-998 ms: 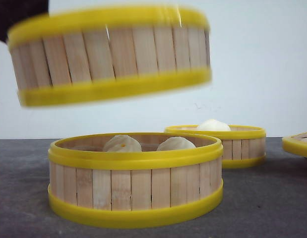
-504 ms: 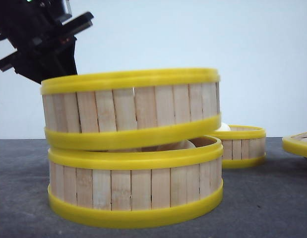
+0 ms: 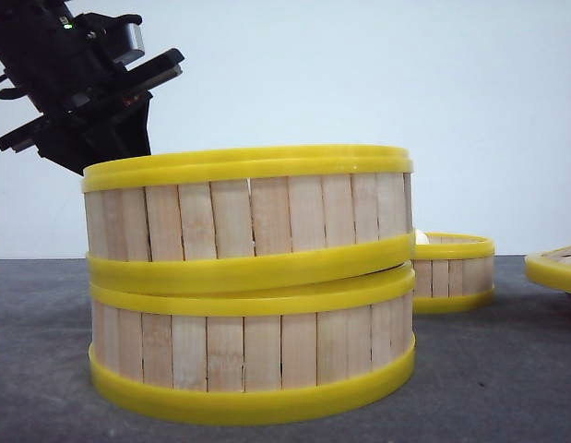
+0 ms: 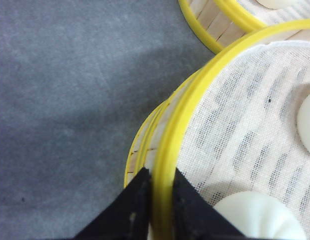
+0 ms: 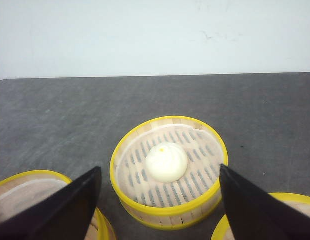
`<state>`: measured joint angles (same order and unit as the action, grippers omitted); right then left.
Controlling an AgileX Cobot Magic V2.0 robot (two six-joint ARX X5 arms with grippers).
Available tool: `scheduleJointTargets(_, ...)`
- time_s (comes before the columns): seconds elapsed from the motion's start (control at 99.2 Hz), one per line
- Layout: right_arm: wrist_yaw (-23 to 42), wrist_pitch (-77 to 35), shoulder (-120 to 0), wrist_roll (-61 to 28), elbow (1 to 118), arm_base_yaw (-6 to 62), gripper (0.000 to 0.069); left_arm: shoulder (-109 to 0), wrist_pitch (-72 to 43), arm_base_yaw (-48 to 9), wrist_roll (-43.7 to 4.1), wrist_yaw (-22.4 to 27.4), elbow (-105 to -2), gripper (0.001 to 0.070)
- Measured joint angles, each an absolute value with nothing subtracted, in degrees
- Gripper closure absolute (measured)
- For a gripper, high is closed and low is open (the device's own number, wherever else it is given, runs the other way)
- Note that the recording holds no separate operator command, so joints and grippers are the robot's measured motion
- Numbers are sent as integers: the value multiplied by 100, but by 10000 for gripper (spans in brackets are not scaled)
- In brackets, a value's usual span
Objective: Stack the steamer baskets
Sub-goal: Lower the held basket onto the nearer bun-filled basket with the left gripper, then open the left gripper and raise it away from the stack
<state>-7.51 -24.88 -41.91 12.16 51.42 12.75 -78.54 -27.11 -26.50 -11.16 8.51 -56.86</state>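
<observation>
Front view: a dark grey surface (image 3: 506,369) runs back to a pale wall. Two steamer baskets fill the near middle, stacked. The bottom basket (image 3: 253,355) sits flat on the surface. The top basket (image 3: 248,217) rests on its rim, slightly tilted, its right side a little higher than its left and shifted a touch off centre. Behind the stack to the right stands a third basket (image 3: 451,272), and the edge of a fourth basket (image 3: 554,268) shows at the far right. The black left arm reaches down from the upper left to the top basket's back left rim.

Left wrist view: the left claw (image 4: 161,200) is clenched on the top basket's yellow rim, one finger outside the wall and one inside. A white cloth (image 4: 245,135) lines this basket, with white buns on it; one bun (image 4: 260,217) lies just beside the inner finger.

Right wrist view: the right claw (image 5: 157,197) hangs released, fingers wide apart, above the third basket, which holds a single bun (image 5: 166,162) at its centre.
</observation>
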Motion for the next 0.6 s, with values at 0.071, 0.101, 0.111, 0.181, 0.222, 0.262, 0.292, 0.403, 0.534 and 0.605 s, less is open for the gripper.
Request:
scheduleJointTargets(0.071, -751, -2491, -4191, 1216, 5142, 1275, 225, -7896, -2689, -2650, -1118, 851, -5686, 682)
scheduleJointTargets(0.101, -751, -2491, -4191, 1216, 5142, 1275, 225, -7915, -2679, -2650, -1118, 854, -5686, 682)
scheduleJointTargets(0.111, -751, -2491, -4191, 1216, 5142, 1275, 225, -7920, -2676, -2650, -1118, 854, -5688, 682)
scheduleJointTargets(0.181, -751, -2491, -4193, 1216, 5142, 1275, 225, -7955, -2665, -2650, -1118, 856, -5695, 682)
scheduleJointTargets(0.222, -751, -2491, -4193, 1216, 5142, 1275, 225, -7961, -2661, -2650, -1118, 856, -5695, 682)
scheduleJointTargets(0.262, -751, -2491, -4193, 1216, 5142, 1275, 225, -7966, -2655, -2650, -1118, 856, -5695, 682)
scheduleJointTargets(0.292, -751, -2491, -4193, 1216, 5142, 1275, 225, -7972, -2652, -2650, -1118, 858, -5697, 681)
scheduleJointTargets(0.403, -751, -2491, -4193, 1216, 5142, 1275, 225, -7988, -2641, -2650, -1120, 873, -5704, 674)
scheduleJointTargets(0.534, -751, -2491, -4193, 1216, 5142, 1275, 225, -7994, -2630, -2650, -1127, 888, -5704, 621)
scheduleJointTargets(0.605, -753, -2491, -4193, 1216, 5142, 1275, 225, -8003, -2630, -2650, -1127, 888, -5704, 552)
